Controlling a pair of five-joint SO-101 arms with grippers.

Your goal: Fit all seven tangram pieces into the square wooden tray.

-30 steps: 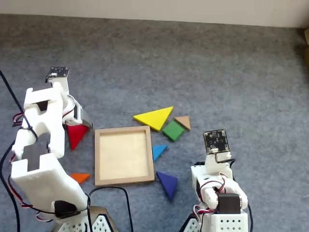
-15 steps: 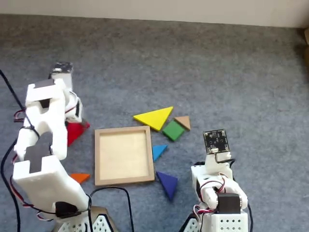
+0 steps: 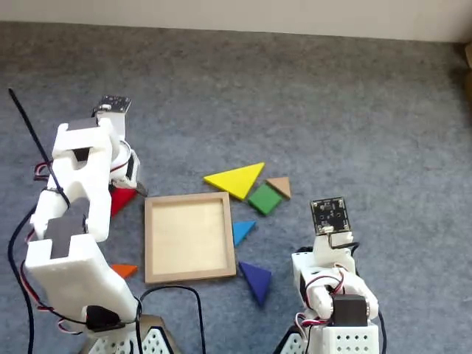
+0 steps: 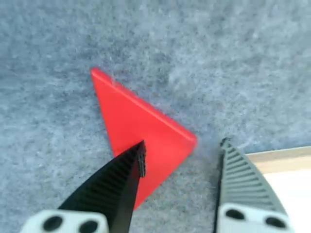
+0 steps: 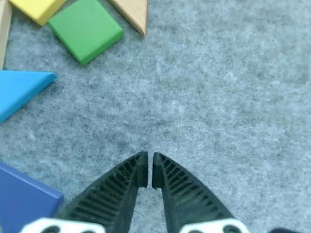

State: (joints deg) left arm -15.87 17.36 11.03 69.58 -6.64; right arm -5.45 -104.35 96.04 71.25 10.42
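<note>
The square wooden tray (image 3: 184,198) lies flat on the grey, felt-like tabletop (image 3: 346,110) between the two arms, and all seven pieces lie on the tabletop outside it. On the left arm's side, the red triangle (image 4: 141,121) sits just beside the tray's far corner. The left claw (image 4: 182,148) hangs over it with its fingers apart. One finger is above the red face, the other above the bare felt past the triangle's corner, close to the tray's pale rim. Whether either finger touches the piece cannot be told. From above, the left arm (image 3: 77,184) covers much of this triangle. The small orange piece (image 3: 122,271) lies near the tray's near corner on the same side, partly under that arm. A black cable (image 3: 177,289) loops along the tray's near edge. Beyond the tray's other far corner, the yellow triangle (image 3: 236,179), the green square (image 3: 264,199) and the tan triangle (image 3: 280,186) are clustered close together. The light blue triangle (image 3: 242,231) lies against the tray's side, and the dark blue triangle (image 3: 257,279) lies near its near corner. The right claw (image 5: 148,167) has its fingers together with nothing between them, over bare felt near both blue pieces.
</note>
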